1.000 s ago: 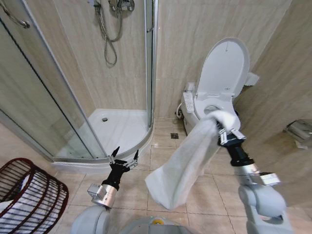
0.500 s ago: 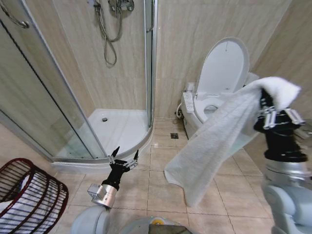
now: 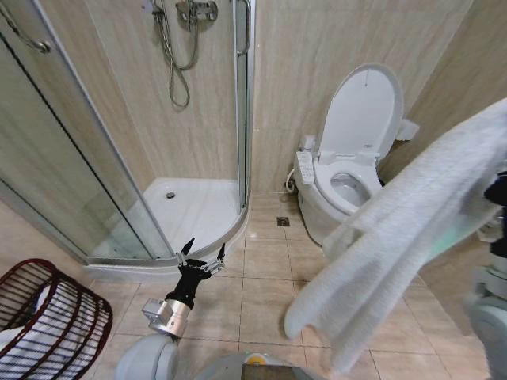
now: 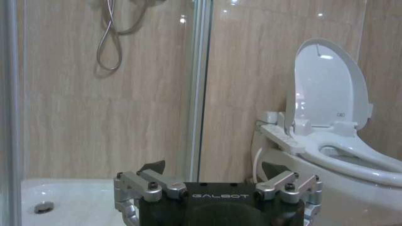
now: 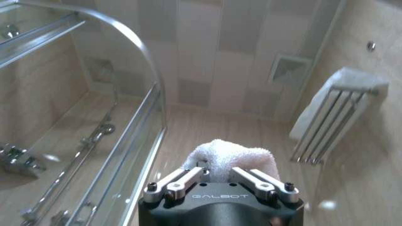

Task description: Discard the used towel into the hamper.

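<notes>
Towel [image 3: 404, 237] (white, draped long) hangs from the right gripper [image 5: 217, 176], which pinches its bunched end, well right of the hamper [image 3: 47, 321]. Nearer the hamper, the left gripper [image 3: 202, 255] hovers with fingers spread.

Beige-tiled bathroom with a corner shower and a toilet.

Ahead of the left jaws stands a curved glass shower enclosure [image 3: 119, 158] with a white tray [image 3: 194, 206] and a hanging hose [image 3: 178, 59]; a white toilet [image 3: 348, 170], lid raised, stands beyond to their right. Pale square floor tiles [image 3: 265, 261] surround a small drain [image 3: 283, 221].
</notes>
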Robot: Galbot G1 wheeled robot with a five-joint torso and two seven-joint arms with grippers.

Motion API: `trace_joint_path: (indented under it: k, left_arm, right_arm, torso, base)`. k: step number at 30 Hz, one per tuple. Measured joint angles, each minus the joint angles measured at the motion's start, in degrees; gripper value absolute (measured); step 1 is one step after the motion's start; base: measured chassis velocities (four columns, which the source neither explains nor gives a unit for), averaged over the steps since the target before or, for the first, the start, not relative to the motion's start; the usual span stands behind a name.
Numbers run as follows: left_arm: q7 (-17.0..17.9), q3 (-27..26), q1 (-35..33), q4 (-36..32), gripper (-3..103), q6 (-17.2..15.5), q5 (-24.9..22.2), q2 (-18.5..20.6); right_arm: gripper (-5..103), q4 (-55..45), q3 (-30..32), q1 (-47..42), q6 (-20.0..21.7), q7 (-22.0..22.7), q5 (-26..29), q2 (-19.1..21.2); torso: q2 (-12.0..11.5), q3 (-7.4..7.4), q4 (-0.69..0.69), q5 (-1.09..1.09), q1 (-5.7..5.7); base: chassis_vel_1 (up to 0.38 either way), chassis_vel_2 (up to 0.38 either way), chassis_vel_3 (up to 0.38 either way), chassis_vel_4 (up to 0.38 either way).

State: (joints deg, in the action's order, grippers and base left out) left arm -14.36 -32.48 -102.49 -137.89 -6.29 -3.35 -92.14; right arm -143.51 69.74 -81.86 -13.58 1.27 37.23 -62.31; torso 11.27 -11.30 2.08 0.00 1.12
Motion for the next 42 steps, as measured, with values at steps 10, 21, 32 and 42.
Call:
trace_joint_path:
  k: [10,21,32,42]
  left_arm:
    - [0.0,0.0,0.0,0.0,100,0.0,0.0,0.0]
    - [0.0,0.0,0.0,0.0,100,0.0,0.0,0.0]
    - [0.0,0.0,0.0,0.0,100,0.0,0.0,0.0]
    - [0.0,0.0,0.0,0.0,100,0.0,0.0,0.0]
  right_arm:
    - [5,0.13,6.93,1.74,0.56,0.63,5.33,0.69]
    - [5,0.17,8.31,4.11,0.67,0.79,6.57,4.22]
    - [5,0.21,10.4,4.5,1.83,1.95,7.72,6.47]
    - [5,0.24,10.78,5.07,2.03,3.22,9.18,8.77]
  torso:
    - [2.35,-1.67,-0.01,0.01,0.68]
    - [4.72,-3.2,0.0,0.0,1.51]
    - [7.52,-5.02,-0.01,0.0,2.49]
    - [9.82,-6.64,0.0,-0.01,3.19]
  base:
    - [0.0,0.0,0.0,0.0]
    - [0.0,0.0,0.0,0.0]
    - [0.0,0.0,0.0,0.0]
    - [0.0,0.0,0.0,0.0]
